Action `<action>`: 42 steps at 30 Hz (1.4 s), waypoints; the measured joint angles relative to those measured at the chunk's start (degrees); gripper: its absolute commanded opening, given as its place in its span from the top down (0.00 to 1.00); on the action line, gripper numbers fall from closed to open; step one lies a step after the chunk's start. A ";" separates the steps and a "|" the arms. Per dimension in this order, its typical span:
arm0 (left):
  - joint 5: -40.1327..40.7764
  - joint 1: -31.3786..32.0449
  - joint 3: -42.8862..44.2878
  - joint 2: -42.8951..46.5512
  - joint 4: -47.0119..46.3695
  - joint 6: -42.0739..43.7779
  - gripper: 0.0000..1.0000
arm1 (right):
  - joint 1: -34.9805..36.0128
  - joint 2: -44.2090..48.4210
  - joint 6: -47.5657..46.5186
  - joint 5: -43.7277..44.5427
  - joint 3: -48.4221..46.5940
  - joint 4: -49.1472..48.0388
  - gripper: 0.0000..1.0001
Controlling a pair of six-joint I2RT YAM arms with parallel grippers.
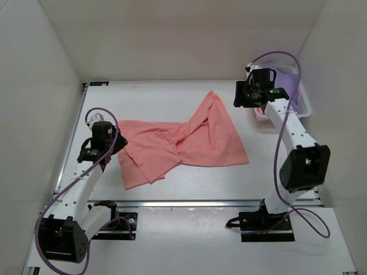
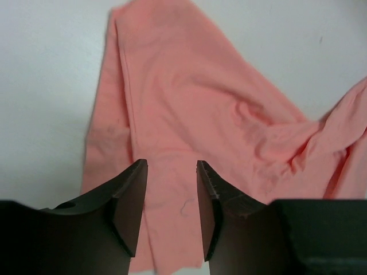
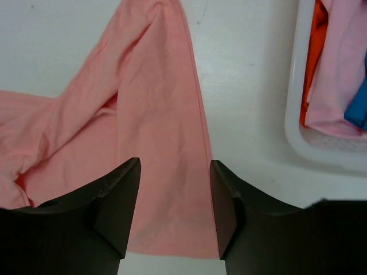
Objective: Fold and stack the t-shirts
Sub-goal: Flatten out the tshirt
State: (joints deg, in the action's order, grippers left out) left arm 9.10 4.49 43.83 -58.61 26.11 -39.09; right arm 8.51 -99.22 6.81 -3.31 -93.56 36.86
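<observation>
Shirt (image 1: 183, 140), salmon-pink, lies unfolded and rumpled at mid-table (image 1: 149, 97), between the two arms. Its long axis runs left to right across the table. One narrow corner points toward the far edge, and creases gather near the middle.

Left gripper (image 1: 108, 149) is at the shirt's left end. In the left wrist view its jaws stand partly open (image 2: 171, 166), with nothing clasped between them and cloth showing in the gap below. The fingertips do not touch the fabric.

Right gripper (image 1: 245, 98) is by the shirt's far right corner, just beside the basket (image 1: 304, 106). In the right wrist view its jaws are parted somewhat wider (image 3: 175, 166) and hold nothing. The shirt's narrow corner runs away from the fingers toward the top of that view, its straight right edge passing just inside the right finger. There is no contact with the cloth.

The white basket's rim (image 3: 292, 114) encloses more garments: an orange-red one (image 3: 313, 63), a pink one (image 3: 341, 63) and a blue one (image 3: 358, 106).
</observation>
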 measured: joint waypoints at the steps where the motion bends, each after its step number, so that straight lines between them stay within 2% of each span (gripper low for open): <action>1: -0.35 0.61 -1.29 1.60 1.49 0.15 0.52 | 0.20 3.23 0.02 0.42 3.21 -0.37 0.51; 5: -1.86 2.56 -7.85 6.43 7.04 0.31 0.48 | 2.56 14.08 0.44 1.14 15.56 -2.10 0.53; 7: -1.81 3.56 -10.27 7.17 9.70 0.28 0.45 | 3.65 16.68 0.68 1.14 19.91 -2.47 0.53; 10: -1.31 6.95 -11.74 6.93 13.60 -0.39 0.39 | 5.16 18.27 1.14 1.07 25.79 -2.58 0.51; 20: -0.35 10.05 -15.89 4.00 16.02 -4.83 0.32 | 1.73 21.22 2.25 -0.39 34.62 -2.60 0.47; 22: 0.26 10.91 -16.06 3.89 16.79 -5.60 0.32 | 0.98 21.55 2.67 -0.50 35.69 -2.67 0.35; 27: 2.21 13.73 -16.06 2.34 17.20 -7.10 0.32 | 0.15 21.40 3.96 0.11 37.22 -2.64 0.21; 31: 2.49 14.12 -16.09 -0.96 16.98 -7.56 0.33 | 0.13 19.98 5.11 1.01 37.27 -2.64 0.21; 33: 2.86 14.49 -16.04 -2.10 16.55 -7.74 0.40 | 0.52 18.95 5.64 1.62 37.40 -2.62 0.22; 34: 3.23 14.75 -16.11 -2.23 16.48 -7.69 0.53 | 0.79 18.58 6.01 2.19 37.55 -2.67 0.22; 35: 3.48 14.80 -16.22 -2.25 16.33 -7.89 0.70 | 1.07 18.18 6.49 2.69 37.81 -2.60 0.23; 36: 3.63 14.80 -16.37 -2.25 16.04 -8.15 0.81 | 1.38 17.86 6.80 3.08 38.10 -2.58 0.22; 37: 3.65 14.80 -16.70 -2.23 15.34 -7.96 1.00 | 1.86 17.33 7.15 3.54 38.16 -2.29 0.22; 42: 1.40 13.81 -18.16 -0.50 11.39 -7.89 1.00 | 4.02 13.55 8.48 5.66 38.21 -1.70 0.25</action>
State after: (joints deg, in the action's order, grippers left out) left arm 10.50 18.31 25.67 -59.11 37.50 -46.98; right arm 12.53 -85.67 15.29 2.35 -55.35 35.16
